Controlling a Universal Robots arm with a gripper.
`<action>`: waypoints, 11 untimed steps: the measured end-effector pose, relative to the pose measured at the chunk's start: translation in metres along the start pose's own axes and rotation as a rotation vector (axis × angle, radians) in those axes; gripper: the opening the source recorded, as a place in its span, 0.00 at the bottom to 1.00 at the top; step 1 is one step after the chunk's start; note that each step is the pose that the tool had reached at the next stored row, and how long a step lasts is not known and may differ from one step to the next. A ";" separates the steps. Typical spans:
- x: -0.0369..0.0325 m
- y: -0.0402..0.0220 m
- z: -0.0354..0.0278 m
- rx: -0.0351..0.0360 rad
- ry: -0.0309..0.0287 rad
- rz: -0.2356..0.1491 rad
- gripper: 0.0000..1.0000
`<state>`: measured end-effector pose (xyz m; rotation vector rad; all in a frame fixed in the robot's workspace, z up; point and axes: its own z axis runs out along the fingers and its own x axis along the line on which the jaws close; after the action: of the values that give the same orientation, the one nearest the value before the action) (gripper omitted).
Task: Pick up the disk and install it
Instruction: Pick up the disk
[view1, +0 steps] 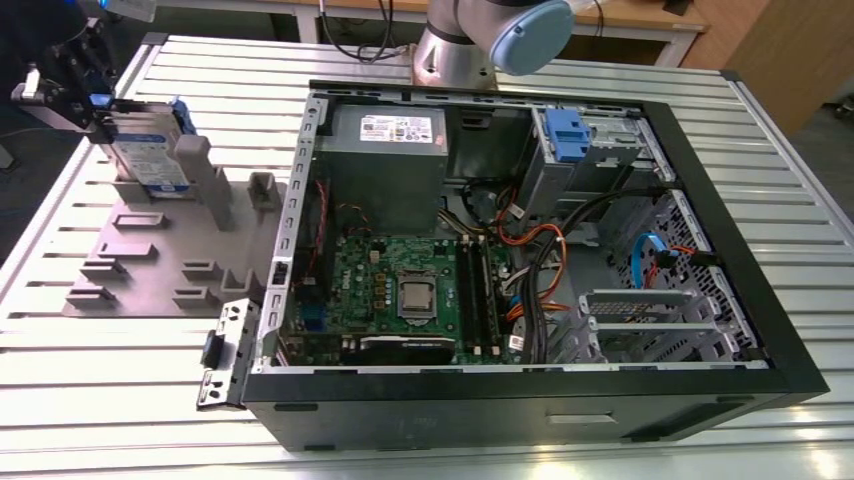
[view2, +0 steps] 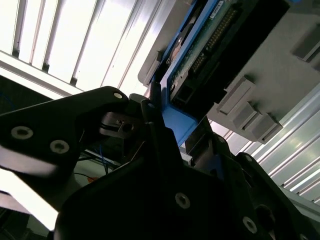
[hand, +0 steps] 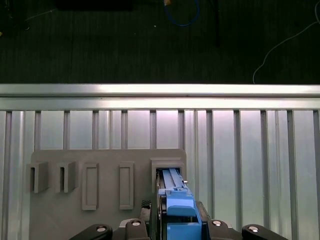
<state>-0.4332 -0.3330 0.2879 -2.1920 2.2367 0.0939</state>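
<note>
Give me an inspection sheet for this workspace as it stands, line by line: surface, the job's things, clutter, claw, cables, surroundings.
Surface: ribbed metal table, carrying a grey holder plate and an open computer case.
Job's things: disk standing upright in a slot of the holder plate, outside the case.
Clutter: nothing seen.
Claw: claw at the top of the disk; grip cannot be judged.
Cables: orange cables and a blue cable inside the case.
Surroundings: wooden desk behind the table; dark floor beyond the table's edge.
</note>
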 end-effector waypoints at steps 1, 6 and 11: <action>0.0000 0.0000 0.0000 0.0000 0.0000 0.000 0.45; 0.0000 0.0000 0.0000 -0.0001 0.0000 0.000 0.43; 0.0000 0.0000 0.0000 0.0000 0.0000 0.000 0.36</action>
<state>-0.4332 -0.3330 0.2879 -2.1917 2.2371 0.0939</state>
